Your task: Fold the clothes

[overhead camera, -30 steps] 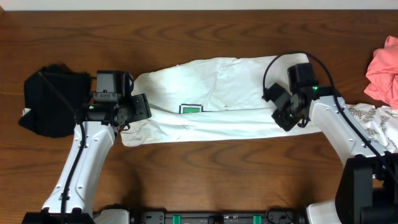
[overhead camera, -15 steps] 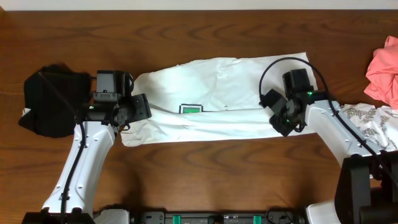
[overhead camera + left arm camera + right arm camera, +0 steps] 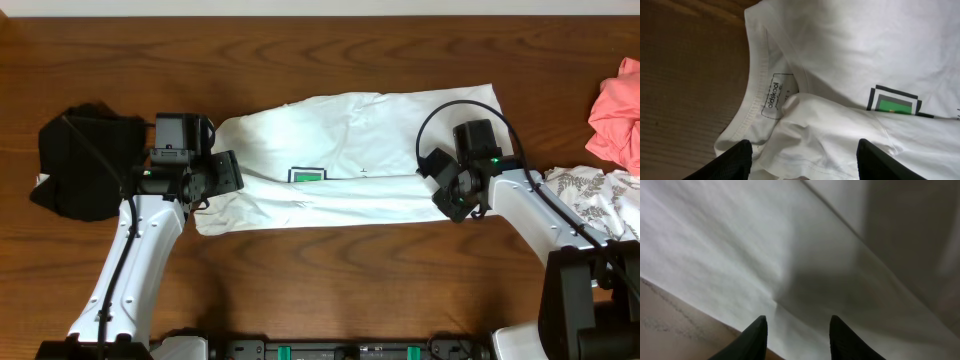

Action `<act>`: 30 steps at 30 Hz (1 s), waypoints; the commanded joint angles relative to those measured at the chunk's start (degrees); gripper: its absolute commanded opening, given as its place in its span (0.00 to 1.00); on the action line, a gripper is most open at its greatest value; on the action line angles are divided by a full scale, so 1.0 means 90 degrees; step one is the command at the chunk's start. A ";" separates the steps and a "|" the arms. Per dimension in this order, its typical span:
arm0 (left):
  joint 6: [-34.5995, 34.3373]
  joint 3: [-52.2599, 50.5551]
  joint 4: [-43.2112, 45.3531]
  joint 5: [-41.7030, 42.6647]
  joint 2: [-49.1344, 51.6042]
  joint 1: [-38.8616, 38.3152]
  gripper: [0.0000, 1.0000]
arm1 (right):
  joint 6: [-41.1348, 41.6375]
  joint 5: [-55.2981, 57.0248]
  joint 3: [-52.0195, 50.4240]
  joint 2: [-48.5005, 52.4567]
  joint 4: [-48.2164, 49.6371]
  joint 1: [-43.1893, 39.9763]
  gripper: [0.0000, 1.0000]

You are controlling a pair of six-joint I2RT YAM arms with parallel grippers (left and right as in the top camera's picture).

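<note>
The brown wooden desk (image 3: 320, 50) carries everything. Across its middle lies the white T-shirt (image 3: 350, 140), spread flat as a long band with its lower long edge folded up over itself; the neck end points left and the other end right.

Off the T-shirt's left end sits a black garment (image 3: 85, 165) in a bunched heap, apart from the shirt. Past the T-shirt's right end, a white garment with a grey leaf pattern (image 3: 590, 195) lies partly under the right arm. Beyond it, farther from the T-shirt and at the desk's edge, is a crumpled pink garment (image 3: 620, 110).

The left gripper (image 3: 802, 157) is over the T-shirt's neck end; its 2 jaws stand wide apart with loose folded cloth beneath them and nothing clamped. The right gripper (image 3: 796, 332) is low over the T-shirt's right end, near the lower edge; its jaws stand apart over smooth white cloth, gripping none of it.

Near the T-shirt's middle, just above the fold line, shows the green-and-black pixel print (image 3: 895, 102). Inside the ribbed neckband (image 3: 752, 90) sits a small printed label (image 3: 774, 95) reading "oldskool".
</note>
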 commanded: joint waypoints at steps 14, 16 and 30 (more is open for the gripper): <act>0.0007 -0.0029 -0.0022 0.0019 -0.0022 0.0027 0.67 | -0.0049 0.0056 -0.0158 0.0457 0.0330 0.0219 0.39; 0.0007 -0.0029 -0.0022 0.0019 -0.0022 0.0027 0.68 | -0.0044 0.0153 -0.0158 0.0537 0.0440 0.0270 0.37; 0.0007 -0.0029 -0.0022 0.0019 -0.0022 0.0027 0.68 | 0.0432 0.0775 -0.0158 0.0576 0.0753 0.0313 0.31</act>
